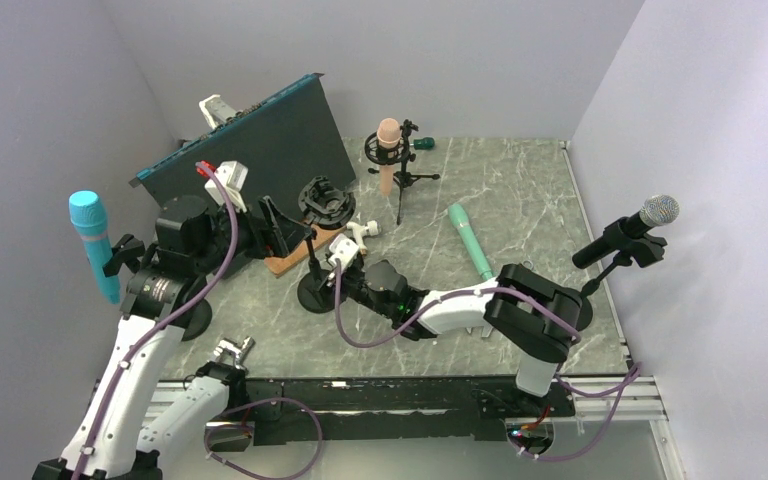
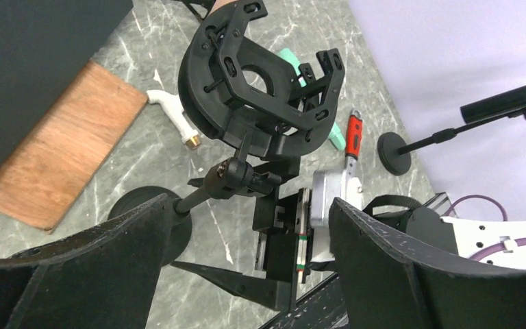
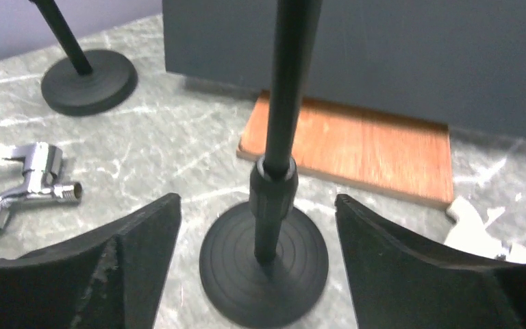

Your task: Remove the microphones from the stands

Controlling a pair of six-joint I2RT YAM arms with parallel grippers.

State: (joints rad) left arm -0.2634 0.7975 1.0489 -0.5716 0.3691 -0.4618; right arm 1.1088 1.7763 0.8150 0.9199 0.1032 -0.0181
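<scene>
- A grey marble-patterned table (image 1: pixel 520 190) seen from above, with two robot arms at its near edge and several microphone stands on it
- Near the middle stands a black stand with a round base (image 3: pixel 264 264) and a thin pole (image 3: pixel 277 137); its black shock mount (image 2: pixel 226 62) at the top is empty
- The microphone (image 1: pixel 470 240), mint green and tapered, lies flat on the table to the right of that stand, well apart from both grippers; the removal looks done
- The left gripper (image 2: pixel 250 205) hangs beside the empty mount with its jaws spread wide; it holds nothing
- The right gripper (image 3: pixel 257 202) sits low at the stand, one finger on each side of the pole with a clear gap on both sides; it grips nothing
- Judged by looks, the microphone is rigid, smooth and fairly light; being round, it may roll or slip; the best hold is probably across the middle of the body, away from the head end
- Three other microphones sit in their own stands: a blue microphone (image 1: pixel 92 240) far left, a pink microphone (image 1: pixel 388 150) at the back, a silver-headed microphone (image 1: pixel 645 220) far right
- A dark panel (image 1: pixel 250 140) and a wooden block (image 3: pixel 356 154) lie behind the stand
</scene>
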